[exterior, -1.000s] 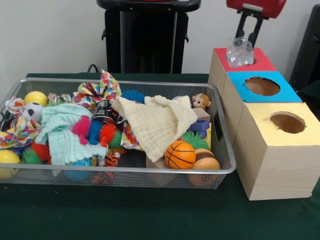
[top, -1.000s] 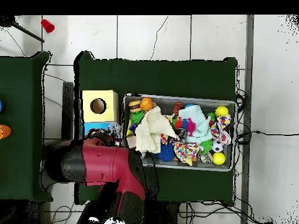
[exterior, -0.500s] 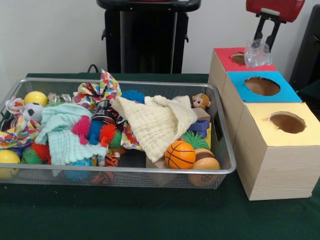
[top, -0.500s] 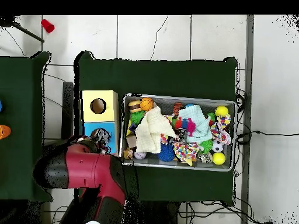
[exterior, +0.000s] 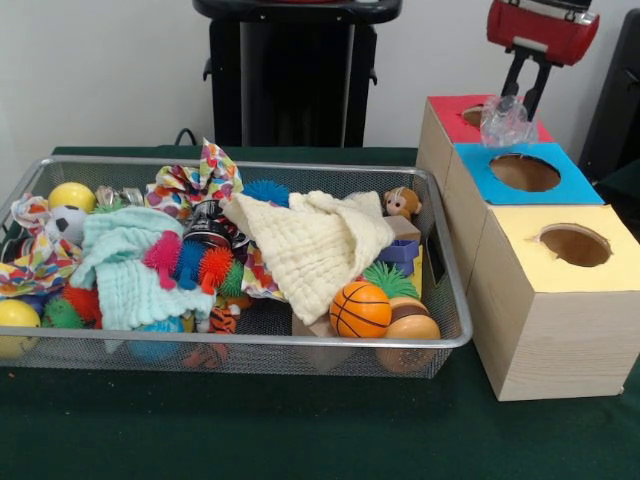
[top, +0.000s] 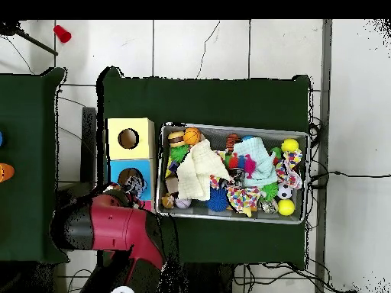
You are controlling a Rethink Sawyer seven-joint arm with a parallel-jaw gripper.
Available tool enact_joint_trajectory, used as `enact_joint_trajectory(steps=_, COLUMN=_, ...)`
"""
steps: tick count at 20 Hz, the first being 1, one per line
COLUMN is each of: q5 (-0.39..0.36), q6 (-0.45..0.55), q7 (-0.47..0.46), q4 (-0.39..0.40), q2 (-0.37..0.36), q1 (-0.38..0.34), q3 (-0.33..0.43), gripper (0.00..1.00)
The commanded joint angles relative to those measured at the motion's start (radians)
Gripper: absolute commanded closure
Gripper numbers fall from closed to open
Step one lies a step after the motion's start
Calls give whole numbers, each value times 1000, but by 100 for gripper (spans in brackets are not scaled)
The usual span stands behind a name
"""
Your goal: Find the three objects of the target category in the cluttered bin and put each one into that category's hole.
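Gripper [exterior: 510, 105] closed on a clear crinkly wad [exterior: 505, 124], hanging over the blue box at its hole; overhead view shows the wad [top: 134, 184] over the blue top's hole, red arm [top: 114, 229] behind it. Table [exterior: 250, 430] has a green cloth. Wire bin [exterior: 250, 340] sits just beside the boxes, full of clutter. Yellow box [exterior: 560, 310] nearest the camera, blue in the middle, red farthest, all three touching in a row, each with a round hole on top. Cream cloth [exterior: 315, 245] draped mid-bin; mint cloth [exterior: 125, 265] to its left. Patterned fabric [exterior: 195, 180] at the back. Basketball [exterior: 360, 310] at the front right corner, burger toy [exterior: 410, 325] touching it. Yellow balls [exterior: 72, 195] at the left end. Spiky toys [exterior: 190, 262] on the mint cloth. Monkey toy [exterior: 402, 203] by the right wall.
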Motion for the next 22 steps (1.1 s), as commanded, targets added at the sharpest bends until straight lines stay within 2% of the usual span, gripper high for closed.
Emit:
enact_joint_trajectory(steps=1, q5=52, q6=-48, q7=269, q4=99, q2=65, q1=3, q3=28, gripper=100)
enact_joint_trajectory(steps=7, q5=74, q6=-65, q7=278, q4=91, q2=95, q1=14, q3=30, gripper=100)
enact_joint_trajectory(steps=12, q5=102, q6=-40, q7=295, q4=74, q2=104, q1=46, q3=16, gripper=100)
enact_joint_trajectory(steps=22, q5=133, q6=-13, q7=256, q4=49, q2=111, q1=39, q3=-3, gripper=100)
